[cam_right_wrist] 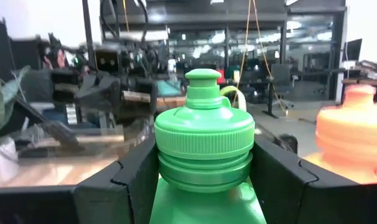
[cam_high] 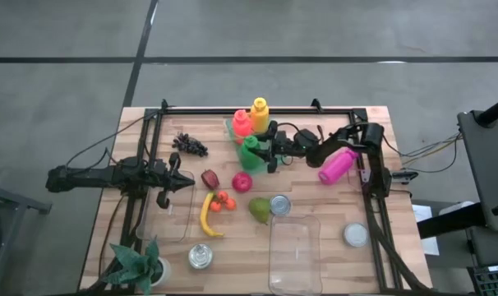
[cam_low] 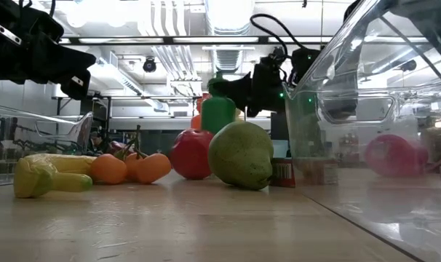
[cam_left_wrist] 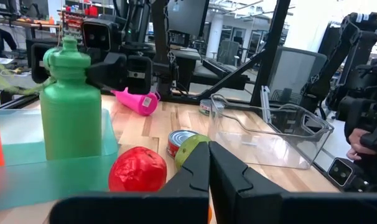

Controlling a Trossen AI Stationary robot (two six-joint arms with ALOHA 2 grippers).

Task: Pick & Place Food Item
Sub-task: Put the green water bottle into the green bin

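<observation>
A: Where the green bottle (cam_high: 250,153) stands in the pale tray (cam_left_wrist: 111,134) at the back of the table, the right gripper (cam_high: 270,153) sits around its cap; fingers (cam_right_wrist: 134,180) on either side of the lid, pinching it.

B: Confirmed from the right wrist; cap held between both dark fingers. Left gripper (cam_high: 183,182)?

A: Well to the left of the green bottle, high over the table; fingers pressed together, tips meeting in the left wrist view.

B: Food near the bottle?

A: Red apple (cam_high: 242,182) just in front of it; pear (cam_high: 259,210) and tin can (cam_high: 280,205) further forward; banana (cam_high: 207,215) and small oranges (cam_high: 222,201) forward and left; grapes (cam_high: 190,145) off to the left.

B: Other bottles?

A: Orange bottle (cam_high: 242,123) and yellow bottle (cam_high: 259,114) just behind the green one; pink bottle (cam_high: 337,164) lying on its side to the right; clear box (cam_high: 294,255) at the front edge.
</observation>
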